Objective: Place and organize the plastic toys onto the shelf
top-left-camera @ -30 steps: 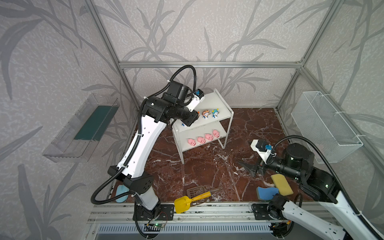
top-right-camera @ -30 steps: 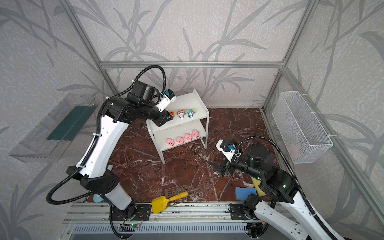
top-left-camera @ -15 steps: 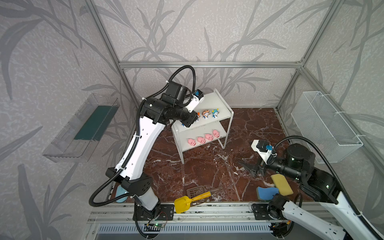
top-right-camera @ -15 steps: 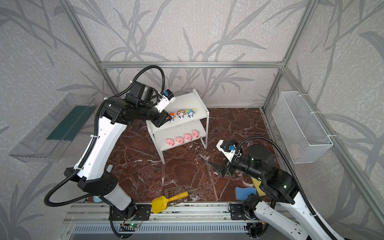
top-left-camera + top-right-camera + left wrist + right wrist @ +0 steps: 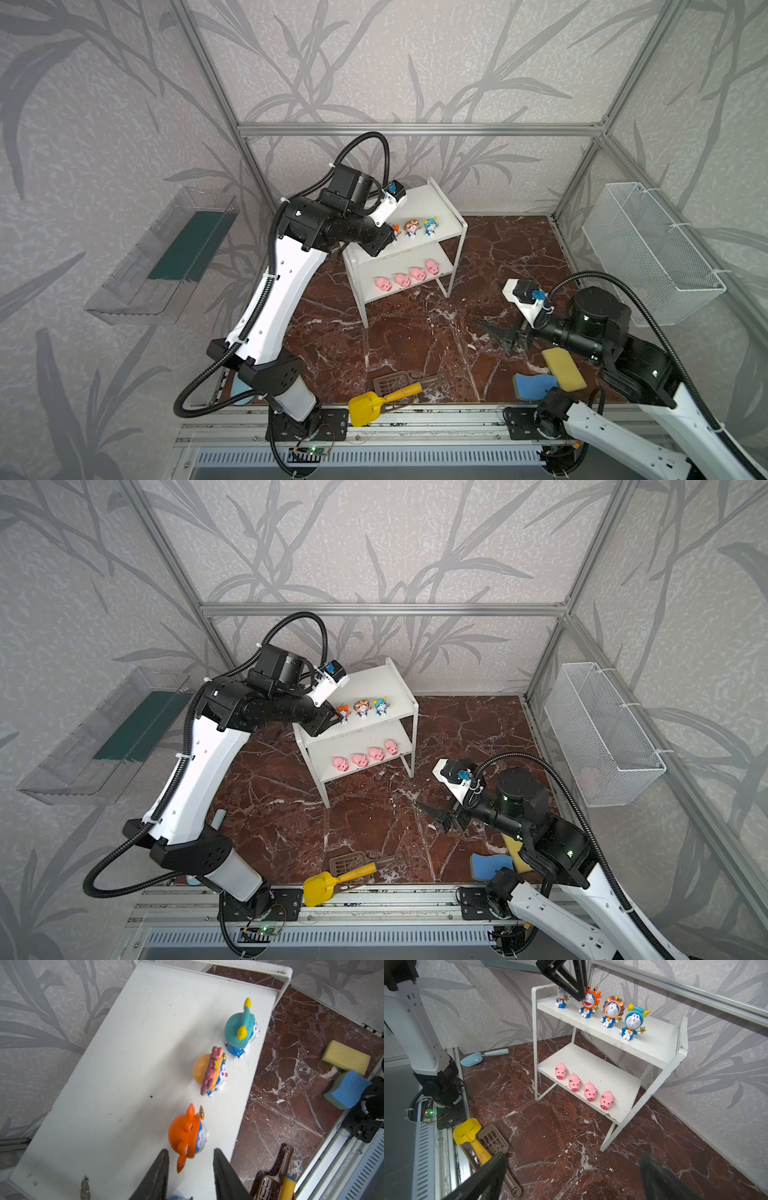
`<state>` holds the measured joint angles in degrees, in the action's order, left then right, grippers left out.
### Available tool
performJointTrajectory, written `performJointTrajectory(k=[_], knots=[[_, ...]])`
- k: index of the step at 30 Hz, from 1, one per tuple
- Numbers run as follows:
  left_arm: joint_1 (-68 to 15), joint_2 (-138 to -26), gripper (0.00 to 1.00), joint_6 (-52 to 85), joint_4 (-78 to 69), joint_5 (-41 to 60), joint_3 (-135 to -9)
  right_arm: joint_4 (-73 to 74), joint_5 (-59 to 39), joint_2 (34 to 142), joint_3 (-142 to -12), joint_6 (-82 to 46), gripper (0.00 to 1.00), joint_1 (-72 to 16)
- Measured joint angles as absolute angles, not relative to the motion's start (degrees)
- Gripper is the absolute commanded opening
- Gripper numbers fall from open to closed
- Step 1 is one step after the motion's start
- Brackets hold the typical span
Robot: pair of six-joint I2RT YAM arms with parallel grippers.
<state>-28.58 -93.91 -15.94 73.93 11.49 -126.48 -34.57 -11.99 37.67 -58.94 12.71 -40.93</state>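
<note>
The right wrist view alone shows me the white-capped cartoon figurine (image 5: pixel 560 1001) on the top board of the small white two-tier shelf (image 5: pixel 654 1043), standing free beside my left gripper (image 5: pixel 190 1154). My right gripper (image 5: pixel 573 1156) stays spread and unmoved.

The pigs (image 5: pixel 590 1094) were pink, the shelf (image 5: pixel 658 1043) white; the figurines (image 5: pixel 612 1009) wore orange, brown and teal headgear. The counter (image 5: pixel 560 1126) was dark red, white-veined marble; the walls (image 5: pixel 415 62) grey, leaf-patterned.
</note>
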Motion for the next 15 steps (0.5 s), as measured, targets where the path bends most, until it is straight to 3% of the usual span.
performJointTrajectory(k=[7, 15], knots=[[-28.6, -93.9, 0.56, -16.1, 73.6, 11.2, -126.5, -34.6, -12.0, 37.7, -58.9, 12.7, 0.99, -40.9], [-28.6, -94.7, 0.57, -16.4, 73.7, 11.6, -127.4, -34.6, -12.0, 37.7, -58.9, 13.1, 0.99, -40.9]])
